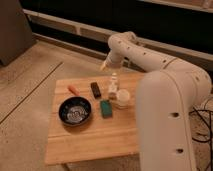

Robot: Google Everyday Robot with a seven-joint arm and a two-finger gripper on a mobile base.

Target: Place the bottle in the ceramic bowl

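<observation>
Bottle: upright, long axis vertical, neck up, beside cup | bowl: well apart | gripper: above bottle, opening cannot be told.

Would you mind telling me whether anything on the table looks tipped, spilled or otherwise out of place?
Nothing stands out. The bottle stands upright beside the white cup, the ceramic bowl sits flat on the table, and no spill shows. The gripper hangs above the bottle.
</observation>
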